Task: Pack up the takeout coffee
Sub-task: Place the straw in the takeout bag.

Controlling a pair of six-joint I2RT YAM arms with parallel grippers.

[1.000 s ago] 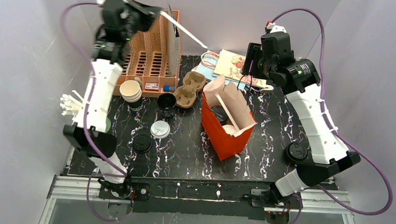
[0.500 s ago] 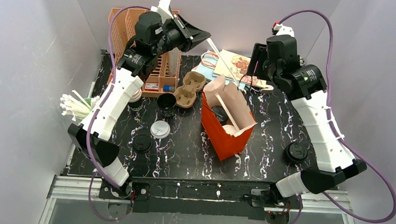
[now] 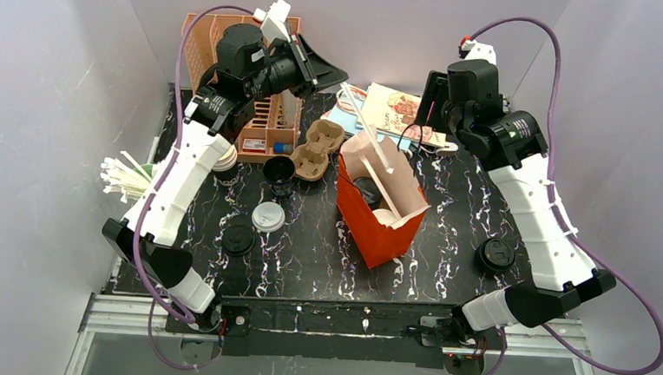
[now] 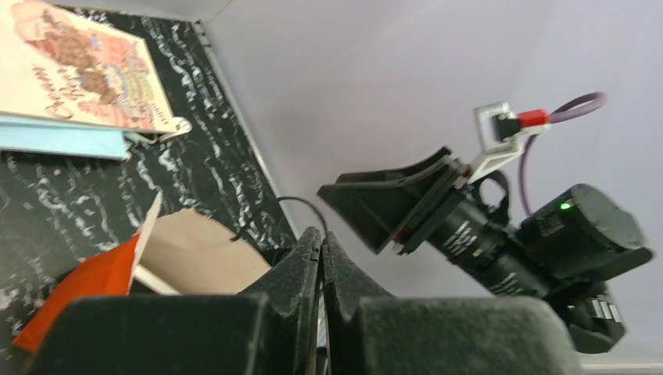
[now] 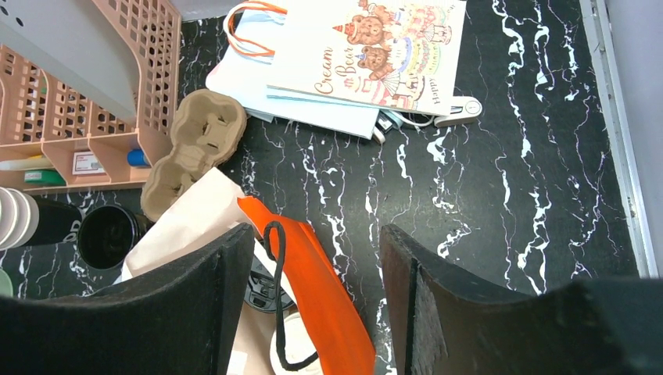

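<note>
- A black white-veined marble-look tabletop (image 3: 306,264) lies just beyond the two arm bases.
- Three loose round plastic lids lie towards its near edge: a black one (image 3: 238,239) and a white one (image 3: 268,217) side by side on the left, and another black one (image 3: 496,254) far to the right.
- A bundle of white paper-wrapped straws (image 3: 123,176) sits at the left edge.
- An orange-red paper bag (image 3: 376,234) with a pale lining stands open at the centre. Inside show a dark lid (image 3: 367,190), a white lid (image 3: 386,216) and a white stick; what sits beneath the lids is hidden.
- The small brown kraft-paper cup (image 3: 225,159), white inside, stands outside the bag on the left, just before the organiser and mostly hidden behind the left arm.
- An open black paper cup (image 3: 278,172) stands right of it, with a grey-brown pulp cup carrier (image 3: 317,147) just beyond.
- A peach plastic lattice organiser (image 3: 267,118) fills the far left corner.
- Flat illustrated paper gift bags (image 3: 394,109) lie at the far edge.
- The left gripper (image 4: 321,238) is raised over the far side, clenched tight. A long white straw (image 3: 366,129) slants from just beside its tip into the bag; whether it is pinched is unclear.
- The right gripper (image 5: 313,250) hovers above the bag's far rim, fingers spread, grasping nothing.
</note>
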